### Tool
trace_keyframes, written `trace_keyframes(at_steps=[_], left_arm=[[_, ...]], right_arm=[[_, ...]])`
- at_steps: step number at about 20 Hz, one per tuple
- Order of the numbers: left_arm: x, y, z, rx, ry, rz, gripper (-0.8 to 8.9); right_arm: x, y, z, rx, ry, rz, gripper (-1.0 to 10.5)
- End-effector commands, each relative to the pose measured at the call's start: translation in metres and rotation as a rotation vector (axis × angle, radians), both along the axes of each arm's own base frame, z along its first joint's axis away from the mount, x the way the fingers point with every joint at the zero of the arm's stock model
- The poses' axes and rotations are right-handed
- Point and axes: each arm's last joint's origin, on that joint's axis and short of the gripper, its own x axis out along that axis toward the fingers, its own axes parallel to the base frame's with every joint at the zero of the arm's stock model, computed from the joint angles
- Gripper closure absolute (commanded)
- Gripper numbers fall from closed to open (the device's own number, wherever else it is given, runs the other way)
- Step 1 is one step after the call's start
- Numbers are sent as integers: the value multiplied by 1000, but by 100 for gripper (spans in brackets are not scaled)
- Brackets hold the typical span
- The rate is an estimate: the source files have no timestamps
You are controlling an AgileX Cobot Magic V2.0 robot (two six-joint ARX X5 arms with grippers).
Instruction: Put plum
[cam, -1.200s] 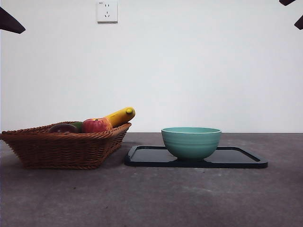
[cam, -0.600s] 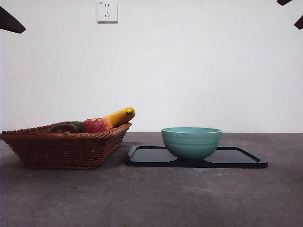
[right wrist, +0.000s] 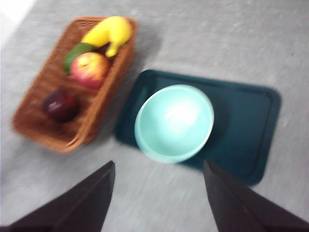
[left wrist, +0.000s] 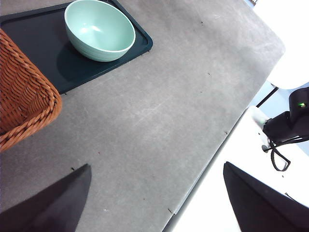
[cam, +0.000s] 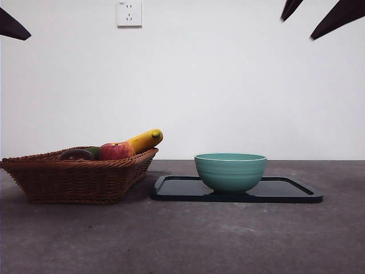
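The dark maroon plum (right wrist: 61, 106) lies in the brown wicker basket (right wrist: 39, 87); in the front view only its top (cam: 76, 154) shows over the basket rim (cam: 80, 177). A teal bowl (cam: 230, 171) (right wrist: 174, 122) (left wrist: 100, 30) stands empty on a dark tray (cam: 285, 191) (right wrist: 253, 130). My right gripper (right wrist: 157, 203) is open, high above the table near the bowl; its jaws show at the front view's top right (cam: 313, 17). My left gripper (left wrist: 154, 203) is open, high over the table's edge, far from the fruit.
The basket also holds a red-yellow apple (cam: 116, 151) (right wrist: 89, 69), a yellow banana (cam: 145, 139) (right wrist: 107, 33) and a green fruit (right wrist: 76, 52). A wall socket (cam: 129, 13) is behind. The table's edge (left wrist: 227, 135) runs near the left gripper.
The right gripper's jaws have come further down and left into the front view's top right corner. The left arm and the things on the table have not moved.
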Motion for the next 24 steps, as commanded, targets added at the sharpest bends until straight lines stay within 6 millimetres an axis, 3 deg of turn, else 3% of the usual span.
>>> trace_keyframes(at_steps=[1, 7, 11, 19, 24], left_arm=[[1, -1, 6, -5, -27, -10, 380], [1, -1, 6, -6, -29, -10, 380], [1, -1, 6, -6, -29, -10, 380], [1, -1, 6, -6, -30, -10, 380], [1, -1, 6, -6, -30, -10, 380]], right_arm=[[33, 6, -3, -48, 15, 20, 649], [102, 21, -43, -107, 129, 35, 649], [129, 28, -84, -126, 211, 40, 649], [150, 42, -141, -166, 338, 65, 651], [154, 46, -152, -189, 340, 59, 818]])
